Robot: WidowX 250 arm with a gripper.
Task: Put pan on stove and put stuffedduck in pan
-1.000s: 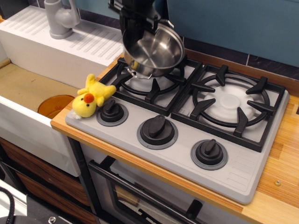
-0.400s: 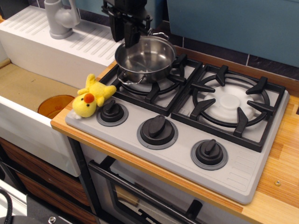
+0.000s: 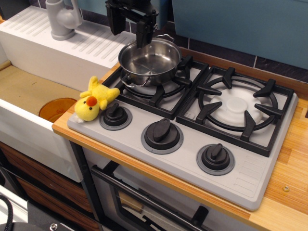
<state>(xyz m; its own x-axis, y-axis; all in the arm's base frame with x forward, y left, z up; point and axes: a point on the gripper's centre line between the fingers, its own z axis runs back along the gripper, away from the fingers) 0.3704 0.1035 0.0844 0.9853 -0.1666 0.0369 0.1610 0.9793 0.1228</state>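
The shiny steel pan [image 3: 150, 61] stands upright on the left grate of the grey stove [image 3: 250, 173]. It is empty. My black gripper [image 3: 129, 28] hangs open just above the pan's far rim, with one finger [image 3: 142, 33] over the rim and the other to the left, touching nothing. The yellow stuffedduck [image 3: 93, 101] lies on the stove's front left corner, next to the left knob, orange beak facing forward.
A white sink [image 3: 29, 86] with an orange disc [image 3: 55, 108] in its basin lies left of the stove. A grey faucet [image 3: 62, 19] stands at the back left. The right grate [image 3: 238, 108] and three black knobs [image 3: 162, 134] lie to the right and front.
The pan came down from a tilted hold onto the left grate. My gripper then let go of it, opened and rose slightly. The duck has not moved.
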